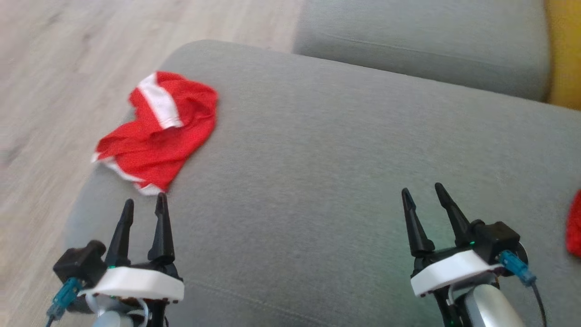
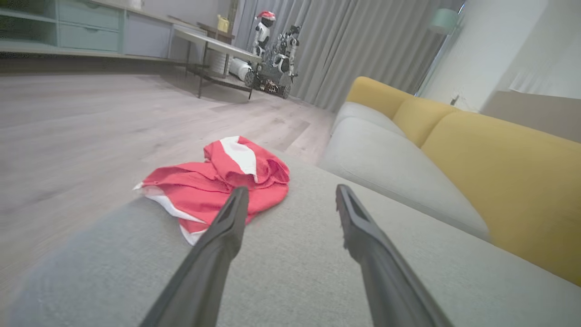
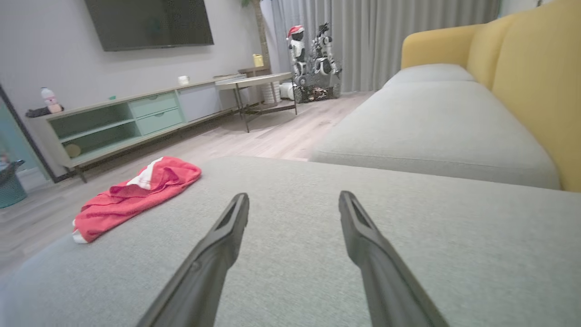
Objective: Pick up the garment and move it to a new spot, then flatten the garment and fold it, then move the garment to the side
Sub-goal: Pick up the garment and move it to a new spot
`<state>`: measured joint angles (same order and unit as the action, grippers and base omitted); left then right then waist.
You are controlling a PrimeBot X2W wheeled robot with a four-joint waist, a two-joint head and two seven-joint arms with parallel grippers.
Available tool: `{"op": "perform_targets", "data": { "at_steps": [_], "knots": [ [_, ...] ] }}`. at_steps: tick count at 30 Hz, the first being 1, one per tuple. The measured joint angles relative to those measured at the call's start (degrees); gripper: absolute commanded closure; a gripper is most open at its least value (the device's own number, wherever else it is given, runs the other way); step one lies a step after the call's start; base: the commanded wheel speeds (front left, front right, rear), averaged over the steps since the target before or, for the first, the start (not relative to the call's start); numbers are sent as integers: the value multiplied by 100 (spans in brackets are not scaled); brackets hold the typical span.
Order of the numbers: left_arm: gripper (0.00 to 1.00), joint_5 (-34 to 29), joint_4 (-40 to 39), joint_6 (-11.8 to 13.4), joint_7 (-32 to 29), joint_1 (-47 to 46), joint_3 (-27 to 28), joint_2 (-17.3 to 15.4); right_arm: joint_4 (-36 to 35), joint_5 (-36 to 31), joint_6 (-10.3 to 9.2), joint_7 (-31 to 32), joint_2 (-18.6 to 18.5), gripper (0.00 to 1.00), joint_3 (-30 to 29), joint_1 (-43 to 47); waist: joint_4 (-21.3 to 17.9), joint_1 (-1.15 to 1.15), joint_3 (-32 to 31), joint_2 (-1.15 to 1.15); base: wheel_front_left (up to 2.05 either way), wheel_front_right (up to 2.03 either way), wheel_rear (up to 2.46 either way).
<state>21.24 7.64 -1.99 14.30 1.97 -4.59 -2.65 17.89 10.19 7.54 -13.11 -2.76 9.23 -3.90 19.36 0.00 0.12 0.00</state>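
Left gripper (image 1: 145,200) released, both dark fingers spread with nothing between them; it hovers over the near left part of the grey seat cushion (image 1: 340,159); its fingertips sit just short of the near hem of the garment (image 1: 156,131); whether they touch it, cannot tell; right gripper (image 1: 422,190) also released and empty, over bare cushion at lower right of head view, well apart from the garment

Garment: red cloth with white bands, crumpled in a loose heap, unfolded; lies on the left corner of the cushion, its outer hem at the cushion's edge beside the pale wood floor (image 1: 68,68); one white band runs across the top of the heap, white trim shows along the near hem

Second grey cushion (image 1: 422,41) lies beyond the first; yellow backrest (image 2: 499,172) along the sofa's far side; small red patch (image 1: 575,227) at the right edge of head view, too cut off to identify

Room beyond: low cabinet (image 3: 113,118), side table (image 3: 258,81), another robot (image 2: 272,54) by the curtains
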Motion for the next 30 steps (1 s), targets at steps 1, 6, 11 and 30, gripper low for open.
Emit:
{"op": "perform_targets", "data": {
  "at_steps": [1,6,11,30],
  "knots": [
    [0,-7,1,0,0,1,8,1,8,1,0,1,0,0,10,0,105,0,-4,0,0,0,0],
    [0,-51,0,0,0,6,83,2,86,59,0,0,1,0,110,1,598,0,-46,0,0,0,0],
    [0,-48,-29,5,0,44,189,-1,119,102,0,-1,2,0,197,-23,928,0,-66,0,0,0,0],
    [0,-155,187,-129,0,-77,493,4,231,93,-1,-2,3,0,162,-35,700,0,50,0,0,0,0]
  ]
}}
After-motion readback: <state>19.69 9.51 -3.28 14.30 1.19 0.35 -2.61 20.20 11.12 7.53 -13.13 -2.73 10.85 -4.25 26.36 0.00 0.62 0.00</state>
